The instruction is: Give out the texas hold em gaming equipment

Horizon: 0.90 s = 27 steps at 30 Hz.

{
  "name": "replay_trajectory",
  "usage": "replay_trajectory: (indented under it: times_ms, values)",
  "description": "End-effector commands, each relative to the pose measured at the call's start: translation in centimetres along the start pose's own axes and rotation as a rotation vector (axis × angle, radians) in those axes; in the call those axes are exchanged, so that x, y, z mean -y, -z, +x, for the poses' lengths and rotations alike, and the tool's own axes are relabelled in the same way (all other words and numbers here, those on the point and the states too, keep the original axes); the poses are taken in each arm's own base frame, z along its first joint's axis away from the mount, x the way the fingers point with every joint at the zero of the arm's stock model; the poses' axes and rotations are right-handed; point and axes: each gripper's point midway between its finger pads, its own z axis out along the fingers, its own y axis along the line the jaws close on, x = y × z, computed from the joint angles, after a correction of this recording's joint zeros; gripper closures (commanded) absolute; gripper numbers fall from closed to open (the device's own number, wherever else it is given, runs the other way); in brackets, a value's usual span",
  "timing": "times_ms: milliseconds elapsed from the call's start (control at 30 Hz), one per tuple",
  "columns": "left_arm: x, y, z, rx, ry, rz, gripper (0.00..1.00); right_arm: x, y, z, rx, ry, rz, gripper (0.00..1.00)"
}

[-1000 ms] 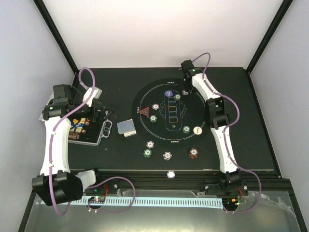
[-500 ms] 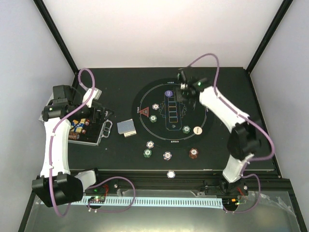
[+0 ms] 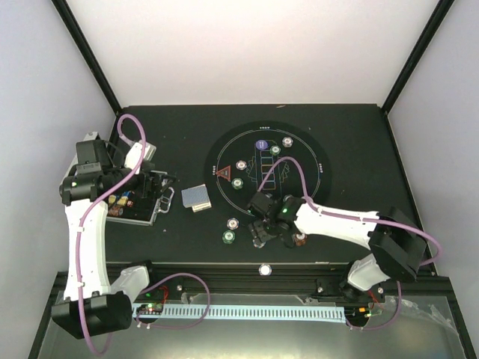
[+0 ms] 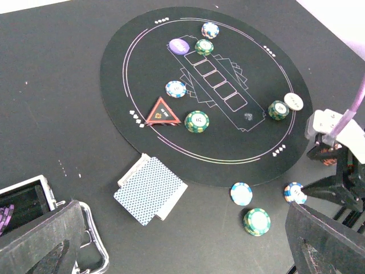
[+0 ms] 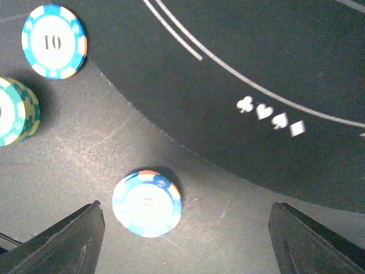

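My right gripper (image 3: 262, 229) is open and hovers low over a pale striped chip (image 5: 147, 203) lying off the mat's near edge. The chip sits between the fingers (image 5: 63, 242), closer to the left one, untouched. A "10" chip (image 5: 54, 41) and a green chip stack (image 5: 14, 111) lie to its left. My left gripper (image 4: 188, 251) is open and empty above the case (image 3: 135, 200). The card deck (image 4: 150, 189), red triangle (image 4: 162, 111), purple button (image 4: 178, 45), white button (image 4: 293, 101) and more chips lie on or beside the round mat (image 4: 142, 68).
A red-brown chip (image 3: 300, 239) lies just right of my right gripper. A white disc (image 3: 265, 269) sits at the table's front edge. The silver case holds more chips at the left. The right arm stretches across the mat's near right side.
My right arm has swung from the far side of the mat down to its near edge, now over the pale chip. The left arm has shifted slightly.
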Motion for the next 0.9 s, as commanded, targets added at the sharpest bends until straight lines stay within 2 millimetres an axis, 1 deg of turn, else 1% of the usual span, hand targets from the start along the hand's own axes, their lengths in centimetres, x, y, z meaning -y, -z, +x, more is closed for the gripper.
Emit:
replay_trajectory:
  times_ms: [0,100,200,300,500,567,633,767,867]
  values:
    - [0.9,0.5,-0.2,0.017,0.014,0.027,0.01,-2.4,-1.1,0.5,0.007,-0.035,-0.052,0.18]
    - [1.1,0.7,-0.1,0.019,0.009,0.026,0.01,-3.2,-2.0,1.4,-0.023,-0.010,-0.051,0.18]
    - [1.1,0.8,-0.1,0.017,0.006,0.020,0.01,-3.4,-2.9,1.8,-0.044,-0.004,-0.047,0.18]
    - [1.1,0.9,-0.1,0.017,-0.001,0.015,0.01,-3.3,-3.6,2.2,-0.060,0.001,-0.041,0.17]
    - [1.2,1.1,-0.5,0.025,-0.003,0.017,0.01,-2.6,-5.0,3.4,-0.100,0.008,-0.008,0.18]
    - [1.1,1.0,-0.6,0.026,-0.002,0.017,0.01,-2.5,-5.2,3.6,-0.104,0.006,-0.007,0.21]
    - [1.1,1.0,-0.6,0.026,-0.003,0.016,0.01,-2.4,-5.4,3.8,-0.109,0.003,-0.005,0.27]
    - [1.0,0.9,-0.5,0.023,-0.002,0.016,0.01,-2.3,-5.1,3.6,-0.100,0.004,0.003,0.42]
    - [1.0,0.9,-0.5,0.023,-0.001,0.015,0.01,-2.2,-4.7,3.2,-0.094,0.011,0.019,0.45]
